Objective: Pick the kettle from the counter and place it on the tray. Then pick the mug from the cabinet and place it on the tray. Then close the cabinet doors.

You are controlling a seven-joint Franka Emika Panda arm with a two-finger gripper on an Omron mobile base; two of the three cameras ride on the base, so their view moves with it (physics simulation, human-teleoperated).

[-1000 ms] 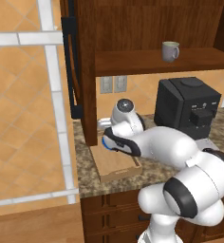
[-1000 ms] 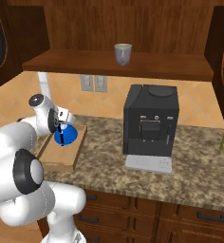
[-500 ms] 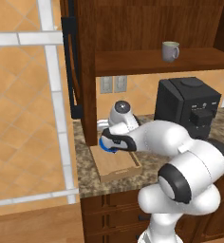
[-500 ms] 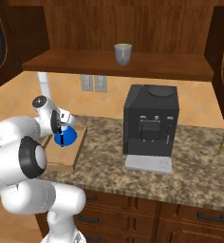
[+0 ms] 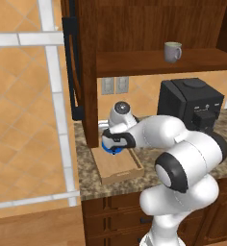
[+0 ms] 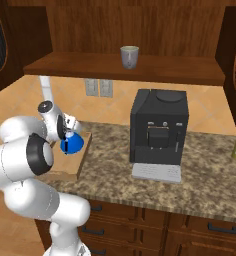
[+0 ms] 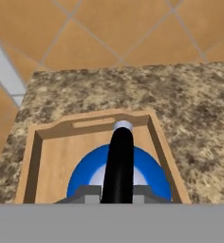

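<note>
I am holding the kettle (image 7: 118,173) by its black handle in my closed pincer (image 6: 69,131) in the tray (image 7: 47,156), so I should be lifting it up and out.

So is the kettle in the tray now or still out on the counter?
In the tray. In the hand view the blue kettle sits inside the wooden rim of the tray; whether it rests on the floor, cannot tell.
</note>
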